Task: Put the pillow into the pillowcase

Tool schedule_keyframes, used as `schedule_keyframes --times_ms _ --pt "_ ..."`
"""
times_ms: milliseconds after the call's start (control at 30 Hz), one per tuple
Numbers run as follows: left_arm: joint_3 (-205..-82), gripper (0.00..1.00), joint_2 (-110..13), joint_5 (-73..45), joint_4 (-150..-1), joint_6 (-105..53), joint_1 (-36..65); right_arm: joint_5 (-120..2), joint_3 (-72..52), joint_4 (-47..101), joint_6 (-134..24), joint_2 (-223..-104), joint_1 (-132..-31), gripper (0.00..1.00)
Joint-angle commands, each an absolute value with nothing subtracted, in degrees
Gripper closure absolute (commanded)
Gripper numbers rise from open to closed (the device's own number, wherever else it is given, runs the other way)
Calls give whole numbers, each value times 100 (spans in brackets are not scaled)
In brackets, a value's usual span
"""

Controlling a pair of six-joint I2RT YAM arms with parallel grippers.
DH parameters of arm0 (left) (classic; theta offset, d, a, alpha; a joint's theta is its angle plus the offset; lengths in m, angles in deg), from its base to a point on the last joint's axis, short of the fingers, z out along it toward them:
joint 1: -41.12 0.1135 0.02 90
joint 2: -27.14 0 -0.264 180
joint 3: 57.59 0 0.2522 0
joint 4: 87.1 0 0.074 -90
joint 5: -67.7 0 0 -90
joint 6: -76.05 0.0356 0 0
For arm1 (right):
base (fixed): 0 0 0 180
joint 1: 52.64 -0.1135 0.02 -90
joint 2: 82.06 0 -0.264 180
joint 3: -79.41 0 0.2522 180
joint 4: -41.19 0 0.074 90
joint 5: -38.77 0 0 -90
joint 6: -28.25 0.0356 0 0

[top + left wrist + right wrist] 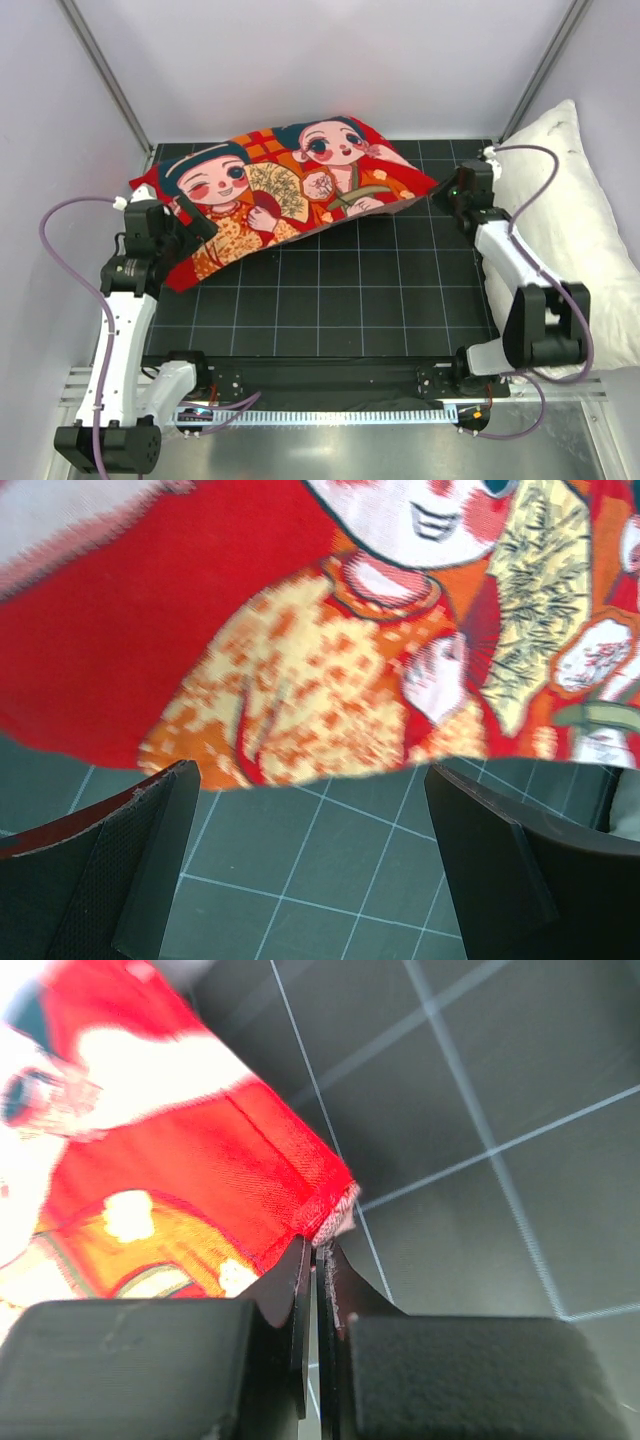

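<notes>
The red pillowcase (290,190) with two cartoon children lies printed side up across the back of the black grid mat (380,290) and looks empty. The pillow is outside the case; no white shows at the case's edges. My right gripper (445,195) is shut on the case's right corner, where the red hem and pink reverse meet, as the right wrist view shows at the gripper (318,1245) and case (200,1180). My left gripper (198,224) is open and empty at the case's front left edge; in its wrist view the gripper (310,775) sits just short of the case (300,660).
A long white pillow (575,230) lies off the mat on the right, beside the right arm. Grey enclosure walls stand on the left, back and right. A metal rail runs along the near edge.
</notes>
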State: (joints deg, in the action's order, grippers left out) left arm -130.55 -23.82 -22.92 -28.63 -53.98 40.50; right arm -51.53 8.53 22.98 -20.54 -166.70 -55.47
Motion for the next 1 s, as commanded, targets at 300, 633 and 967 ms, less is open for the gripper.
schedule_keyframes --times_ms 300,633,967 --pt "-12470 0 -2339 -2520 -3027 -5649 4270 -4164 1353 2593 -2238 -15175 -5080 96" --pt "-12523 0 -2313 -2039 -3053 -5069 4261 -6825 1940 3259 -2475 -14737 -5062 5" --pt "-12356 2 -2181 -1658 -3045 -5218 3024 -7057 2039 3217 -2783 -14973 -5879 12"
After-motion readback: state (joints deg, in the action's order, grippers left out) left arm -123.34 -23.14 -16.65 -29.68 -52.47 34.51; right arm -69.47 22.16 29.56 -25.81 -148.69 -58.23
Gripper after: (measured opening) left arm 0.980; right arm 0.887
